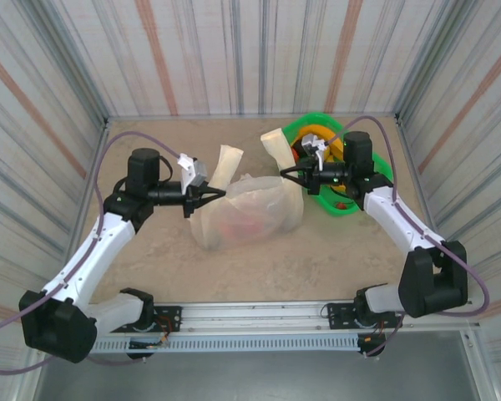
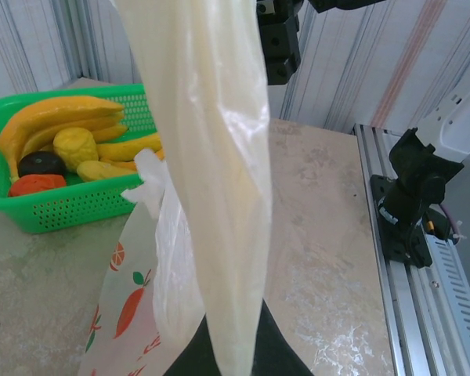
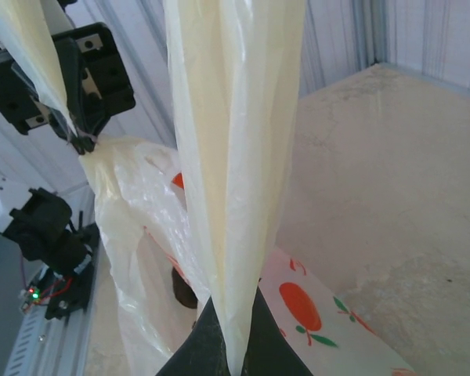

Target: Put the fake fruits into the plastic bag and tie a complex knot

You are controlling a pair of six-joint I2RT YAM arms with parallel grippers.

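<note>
My left gripper (image 1: 207, 195) clamps one handle loop (image 2: 219, 196) of the plastic bag (image 1: 250, 217) on the desk (image 1: 150, 259), my right gripper (image 1: 285, 175) the other. I should cross them taut; fake fruits (image 2: 59, 129) lie beyond in the green basket (image 2: 70, 207).

Readable text: none that I can make out from here.
Print on the plastic bag (image 2: 125, 313): red-orange fruit pictures with green leaves, lower left of the left wrist view, no letters or numbers among them.
</note>
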